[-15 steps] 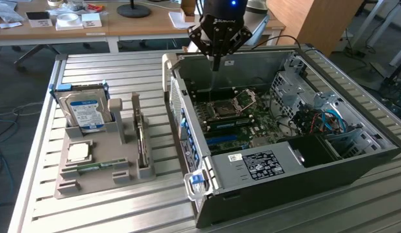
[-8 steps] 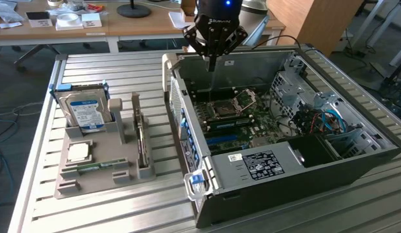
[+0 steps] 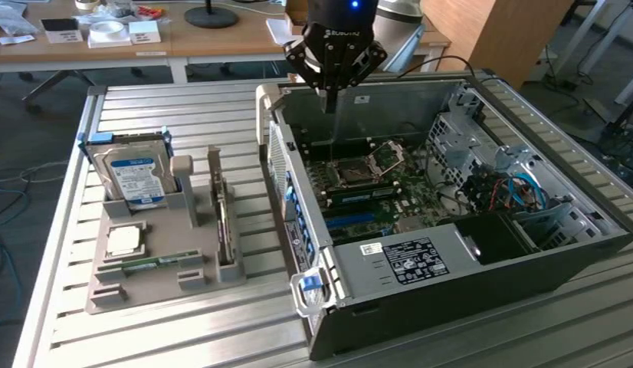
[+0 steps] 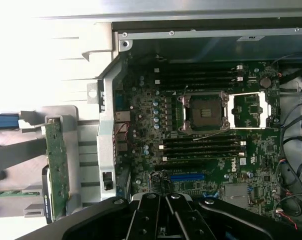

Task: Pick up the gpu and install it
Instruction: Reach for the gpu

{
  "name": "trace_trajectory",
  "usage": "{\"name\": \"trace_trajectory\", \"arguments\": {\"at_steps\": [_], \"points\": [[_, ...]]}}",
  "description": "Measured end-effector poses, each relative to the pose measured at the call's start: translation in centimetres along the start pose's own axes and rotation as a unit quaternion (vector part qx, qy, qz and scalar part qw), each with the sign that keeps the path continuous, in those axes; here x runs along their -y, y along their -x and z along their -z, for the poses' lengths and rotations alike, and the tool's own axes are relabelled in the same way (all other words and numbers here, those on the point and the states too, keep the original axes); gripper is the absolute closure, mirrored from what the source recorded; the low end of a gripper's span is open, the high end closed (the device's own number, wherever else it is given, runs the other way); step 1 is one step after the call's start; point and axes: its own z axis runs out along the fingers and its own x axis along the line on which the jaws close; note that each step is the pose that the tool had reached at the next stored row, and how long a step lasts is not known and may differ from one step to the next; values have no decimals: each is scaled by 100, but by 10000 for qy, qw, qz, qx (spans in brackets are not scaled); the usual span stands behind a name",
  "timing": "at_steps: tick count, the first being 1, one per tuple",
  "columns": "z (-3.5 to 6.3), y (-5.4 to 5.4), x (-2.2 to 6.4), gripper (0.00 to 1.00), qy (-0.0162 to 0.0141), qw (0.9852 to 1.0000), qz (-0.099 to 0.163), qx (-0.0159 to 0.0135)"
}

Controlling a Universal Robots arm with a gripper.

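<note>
the jaws look pressed together and empty while the gripper (image 3: pixel 332 101) hangs over the computer case (image 3: pixel 480 299), so the gpu (image 4: pixel 57 165) waits in its holder (image 3: pixel 163 257), and i think grabbing it needs open jaws.

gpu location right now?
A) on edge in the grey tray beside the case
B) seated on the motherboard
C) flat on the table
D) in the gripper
A: the gpu stands on edge in the grey tray, while the gripper hangs over the open case.
</note>
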Motion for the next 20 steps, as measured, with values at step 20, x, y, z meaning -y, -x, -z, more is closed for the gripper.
{"name": "trace_trajectory", "arguments": {"at_steps": [20], "points": [[3,-117,9,89,0,10000,-1,0]]}}
